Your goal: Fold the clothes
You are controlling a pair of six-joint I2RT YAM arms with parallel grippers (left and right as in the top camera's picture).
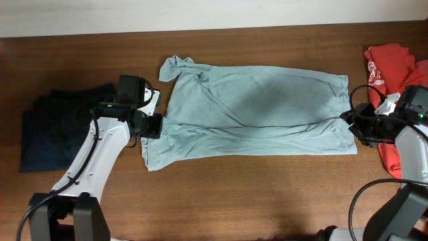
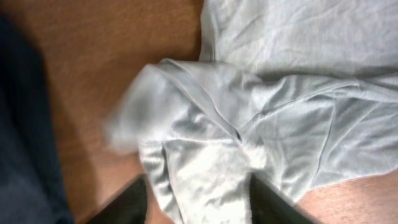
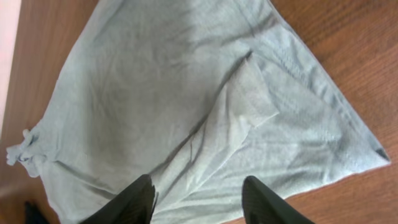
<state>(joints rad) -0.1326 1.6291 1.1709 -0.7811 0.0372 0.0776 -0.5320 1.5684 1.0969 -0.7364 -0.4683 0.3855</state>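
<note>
Currently we are recording the left gripper (image 1: 154, 125) as open and empty above the pale grey-blue T-shirt (image 1: 254, 110). In the left wrist view, bunched cloth is lying below its open fingers (image 2: 127, 205) and rising a little toward the camera.

We are finding the right gripper (image 1: 349, 120) at the opposite short edge of the same garment. Its jaws are standing apart with cloth lying between them and a ridge of fabric running straight ahead from that gap. We cannot tell whether they are actually pinching it.

The T-shirt is stretching between the two grippers across the table (image 1: 234, 194). A long crease is running from one gripper toward the other, and one corner just beyond the left gripper is lying twisted.

We are judging the work as at an early stage. The T-shirt is looking laid out and narrowed lengthwise, but it is not yet a compact fold. The red shirt (image 1: 388, 63), just beyond the right gripper on its outer side, is sitting crumpled and awaiting attention. The navy garment (image 1: 53, 127), behind the left gripper on its outer side, is lying flat; whether it is properly folded we cannot tell.
</note>
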